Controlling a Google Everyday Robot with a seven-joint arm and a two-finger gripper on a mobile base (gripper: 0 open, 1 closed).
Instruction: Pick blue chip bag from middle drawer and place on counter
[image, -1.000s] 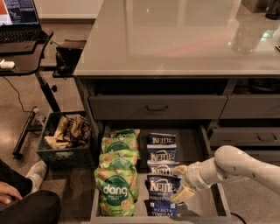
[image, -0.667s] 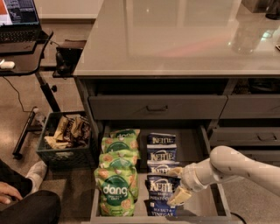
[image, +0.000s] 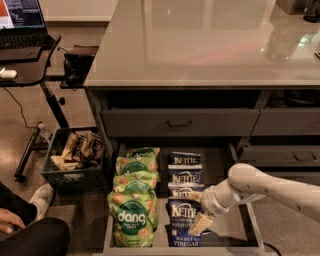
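The middle drawer (image: 226, 161) is pulled out low at the front. In it lies a column of several dark-blue Kettle chip bags; the frontmost blue chip bag (image: 179, 216) is nearest me. My gripper (image: 197, 210) comes in from the right on a white arm. It sits over the right edge of that front bag, with one fingertip (image: 200, 224) low on the bag and the other by the bag behind it. The fingers stand apart. The grey glossy counter (image: 200, 45) is above.
Green dang bags (image: 133, 215) fill the drawer's left column. A shut drawer front with a dark handle (image: 179, 123) is above. A dark crate of snacks (image: 72, 160) stands on the floor at left. A laptop desk (image: 25, 45) and a person's knee (image: 35, 239) are at far left.
My gripper has moved a little left and down, further onto the front blue chip bag. The bags have not moved.
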